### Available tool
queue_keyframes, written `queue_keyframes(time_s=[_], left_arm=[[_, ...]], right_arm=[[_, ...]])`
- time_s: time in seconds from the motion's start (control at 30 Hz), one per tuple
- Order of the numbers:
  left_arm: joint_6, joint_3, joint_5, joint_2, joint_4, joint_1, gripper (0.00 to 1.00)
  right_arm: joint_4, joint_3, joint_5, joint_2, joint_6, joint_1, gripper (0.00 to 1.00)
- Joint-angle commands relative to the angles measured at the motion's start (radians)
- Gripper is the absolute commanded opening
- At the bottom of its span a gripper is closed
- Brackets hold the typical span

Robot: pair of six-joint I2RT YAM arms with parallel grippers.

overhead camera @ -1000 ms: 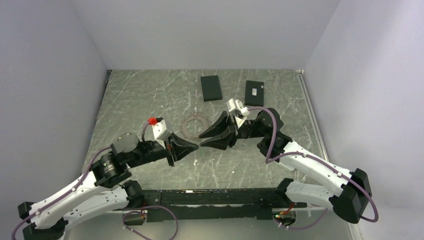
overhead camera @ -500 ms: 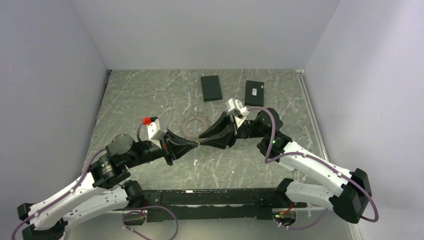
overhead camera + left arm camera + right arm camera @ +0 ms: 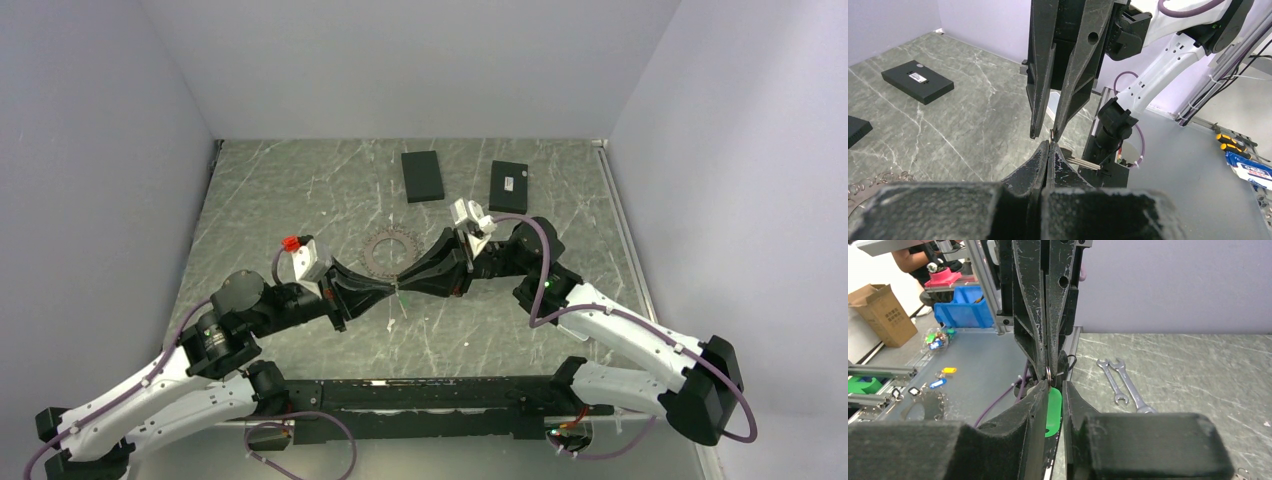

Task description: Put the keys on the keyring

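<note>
The keyring point(image 3: 392, 250), a dark toothed metal ring, lies flat on the table just behind the two grippers; its jagged edge shows in the left wrist view point(image 3: 873, 180). My left gripper point(image 3: 397, 289) is shut on a small wire ring that holds a silver key point(image 3: 1083, 162), whose blade sticks out to the side. The ring point(image 3: 1048, 372) sits at the gripper's tip and a green tag point(image 3: 1053, 410) hangs below. My right gripper point(image 3: 404, 283) meets it tip to tip. Its jaws stand a narrow gap apart around the small ring and tag point(image 3: 1054, 386).
Two flat black boxes point(image 3: 422, 175) point(image 3: 508, 185) lie at the back of the marble table; one also shows in the left wrist view point(image 3: 918, 81). Two wrenches point(image 3: 1120, 382) lie on the marble beyond the left arm. Grey walls enclose the sides and back.
My left gripper has barely moved and still meets the right gripper. The right gripper's jaws have narrowed from partly open to a small gap around the left tip.
</note>
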Motion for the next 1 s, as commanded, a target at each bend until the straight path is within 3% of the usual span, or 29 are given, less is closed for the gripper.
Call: queue_keyframes(time_s=[0.0, 0.53, 0.83, 0.9, 0.97], left_arm=[[-0.018, 0.000, -0.005, -0.018, 0.051, -0.003, 0.00], [-0.023, -0.017, -0.002, -0.008, 0.063, -0.002, 0.00], [-0.021, -0.029, -0.027, -0.024, 0.063, -0.002, 0.00], [-0.022, -0.032, -0.047, -0.029, 0.062, -0.002, 0.13], [-0.028, -0.031, -0.072, -0.030, 0.043, -0.002, 0.40]], right_arm=[[0.040, 0.026, -0.017, 0.005, -0.004, 0.007, 0.20], [0.031, 0.034, -0.019, 0.015, -0.007, 0.018, 0.16], [0.025, 0.040, -0.027, 0.033, -0.010, 0.027, 0.00], [0.026, 0.041, -0.033, 0.036, -0.010, 0.028, 0.00], [0.026, 0.034, -0.020, 0.034, -0.010, 0.028, 0.00]])
